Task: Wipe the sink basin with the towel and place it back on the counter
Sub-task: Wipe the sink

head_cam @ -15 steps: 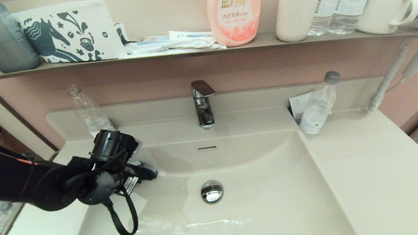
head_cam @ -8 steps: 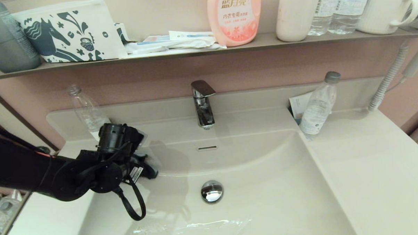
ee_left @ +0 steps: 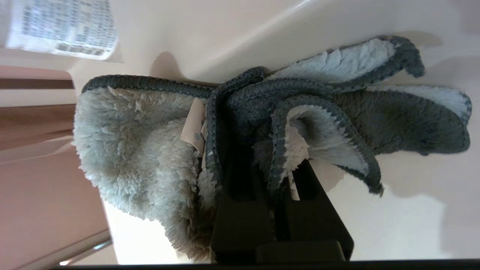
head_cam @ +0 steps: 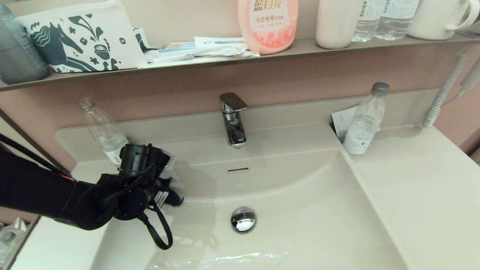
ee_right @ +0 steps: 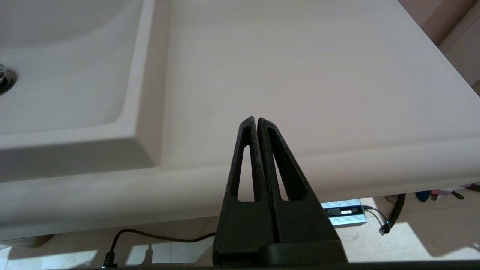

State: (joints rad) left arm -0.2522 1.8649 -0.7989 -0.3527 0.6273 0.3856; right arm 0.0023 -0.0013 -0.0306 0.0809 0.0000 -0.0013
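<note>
Towel (ee_left: 157, 150) was bunched between the left gripper (ee_left: 262, 161) fingers, clamped on it, pressed against the sink basin (head_cam: 306, 212) wall at its back-left corner, just below the bench (head_cam: 425, 184) rim. Cloth's long axis ran across the fingers, spreading along the wall. Left arm reached in low from the left edge, wrist angled toward the faucet (head_cam: 232, 119). Right gripper (ee_right: 257, 123) sat pinched together, empty, at the bench's front-right edge, parked
</note>
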